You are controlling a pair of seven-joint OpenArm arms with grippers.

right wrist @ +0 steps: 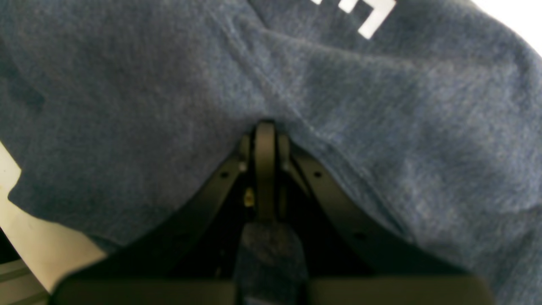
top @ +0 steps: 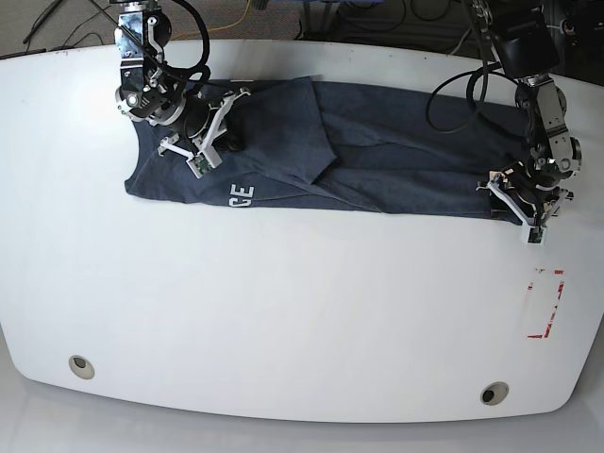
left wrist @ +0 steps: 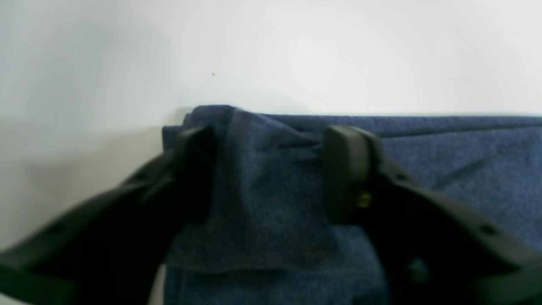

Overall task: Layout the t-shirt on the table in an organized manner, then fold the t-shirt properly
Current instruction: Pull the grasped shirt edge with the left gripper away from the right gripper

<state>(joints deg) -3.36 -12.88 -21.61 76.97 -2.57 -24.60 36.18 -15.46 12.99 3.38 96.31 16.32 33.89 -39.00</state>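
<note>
T-shirt (top: 377, 170): dark navy-grey, heathered, faintly mottled with lighter flecks in the right wrist view; reads bluer in the left wrist view. White block letters "CE" (top: 242, 195) on its front edge in the base view; a white letter fragment also shows in the right wrist view.

Counter (top: 283, 311): glossy white, plain. Small red rectangle outline (top: 547, 302) near one end, its line broken in places. Two round grommet holes (top: 82, 366), grey-rimmed with dark centres.

Left gripper (left wrist: 271, 169): fingers (left wrist: 347, 169) matt black, one brass-coloured screw.

Right gripper (right wrist: 265, 131): black, small brass-coloured fitting; white bracket parts in the base view.
</note>
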